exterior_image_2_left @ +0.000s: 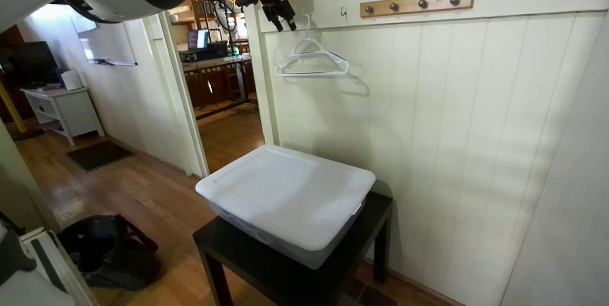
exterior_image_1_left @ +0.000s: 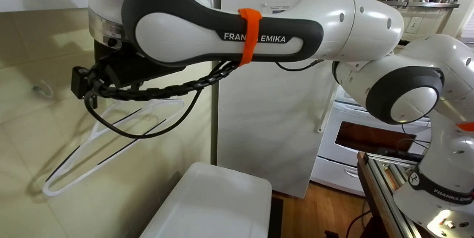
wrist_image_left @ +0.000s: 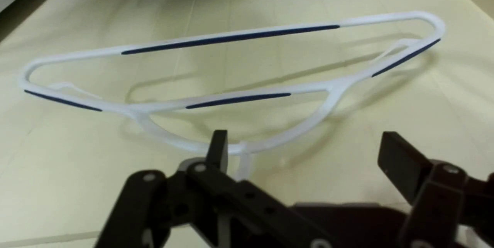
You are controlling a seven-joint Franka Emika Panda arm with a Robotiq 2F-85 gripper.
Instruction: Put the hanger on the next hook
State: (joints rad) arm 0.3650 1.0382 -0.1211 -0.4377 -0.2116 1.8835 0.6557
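My black metal two-fingered gripper (wrist_image_left: 303, 153) is spread wide — near the rounded triangular white plastic hanger (wrist_image_left: 239, 98), which hangs against the cream panelled wall (exterior_image_2_left: 437, 106), beside a small metal hook (exterior_image_2_left: 343, 11).

White-lidded bin (exterior_image_2_left: 285, 196) on black table (exterior_image_2_left: 285, 278); black bag (exterior_image_2_left: 127, 265) on floor (exterior_image_2_left: 164, 194); white oven (exterior_image_1_left: 364, 134)

I see a black desk (exterior_image_2_left: 223, 238), legs on a wood floor (exterior_image_2_left: 159, 192). Directly on it: one bin (exterior_image_2_left: 304, 253), translucent walls, white lid (exterior_image_2_left: 285, 194) on, sitting flat. Same floor: open-topped black bag (exterior_image_2_left: 126, 258), and a dark mat (exterior_image_2_left: 100, 154) farther back, both apart from the desk.
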